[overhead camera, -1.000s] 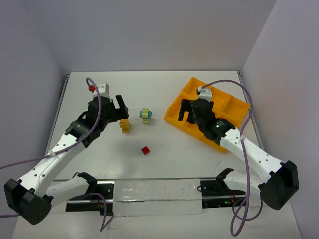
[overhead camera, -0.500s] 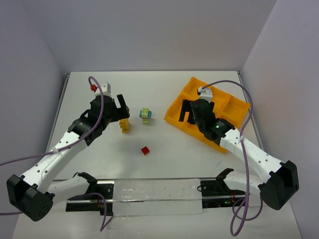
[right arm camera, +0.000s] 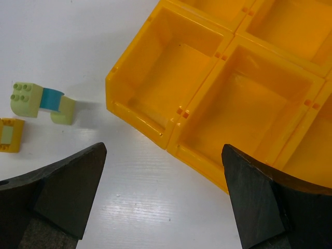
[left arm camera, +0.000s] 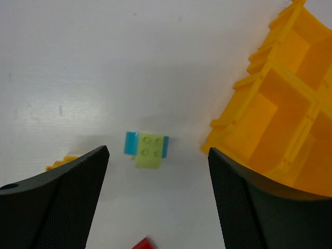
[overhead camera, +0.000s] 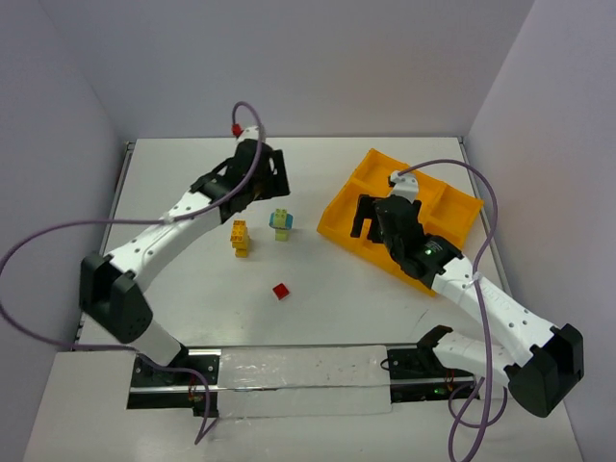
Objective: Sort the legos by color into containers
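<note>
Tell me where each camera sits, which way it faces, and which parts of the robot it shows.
Top external: fixed above and behind the arms, facing down on the table; both arms, left gripper and right gripper show.
Left wrist: on the left arm, looking down at the green and teal stack; its fingers frame the view.
Right wrist: on the right arm, looking down at a corner of the tray; its fingers show.
Shared: both wrist views show that stack and the tray.

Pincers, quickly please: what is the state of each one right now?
Left pincer: open, holding nothing.
Right pincer: open, holding nothing.
</note>
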Robot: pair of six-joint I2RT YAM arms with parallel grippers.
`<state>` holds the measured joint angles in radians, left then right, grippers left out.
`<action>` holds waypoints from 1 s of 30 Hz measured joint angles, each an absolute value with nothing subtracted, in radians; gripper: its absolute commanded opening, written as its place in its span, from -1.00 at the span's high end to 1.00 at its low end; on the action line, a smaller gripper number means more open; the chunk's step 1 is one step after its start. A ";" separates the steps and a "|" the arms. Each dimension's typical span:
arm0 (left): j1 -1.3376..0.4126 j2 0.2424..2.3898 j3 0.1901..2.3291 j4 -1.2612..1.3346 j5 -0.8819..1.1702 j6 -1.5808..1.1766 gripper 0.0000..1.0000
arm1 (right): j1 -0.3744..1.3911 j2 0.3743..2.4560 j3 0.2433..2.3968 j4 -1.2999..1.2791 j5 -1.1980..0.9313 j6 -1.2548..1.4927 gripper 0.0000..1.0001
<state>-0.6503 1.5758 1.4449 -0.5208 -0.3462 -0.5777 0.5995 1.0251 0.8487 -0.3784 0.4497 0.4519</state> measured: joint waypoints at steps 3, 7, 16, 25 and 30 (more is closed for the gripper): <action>-0.686 1.727 1.569 -0.570 -0.365 -0.585 -0.67 | 0.599 1.017 0.845 -0.380 0.457 0.452 -1.00; -0.724 1.867 1.659 -0.657 -0.411 -0.602 -0.61 | 0.599 1.016 0.845 -0.382 0.459 0.452 -1.00; -0.739 1.939 1.673 -0.774 -0.499 -0.651 -0.57 | 0.599 1.016 0.845 -0.383 0.459 0.452 -1.00; -0.738 1.942 1.670 -0.781 -0.515 -0.661 -0.51 | 0.599 1.018 0.845 -0.384 0.457 0.452 -1.00; -0.738 1.950 1.668 -0.775 -0.497 -0.655 -0.42 | 0.599 1.018 0.845 -0.386 0.456 0.452 -0.99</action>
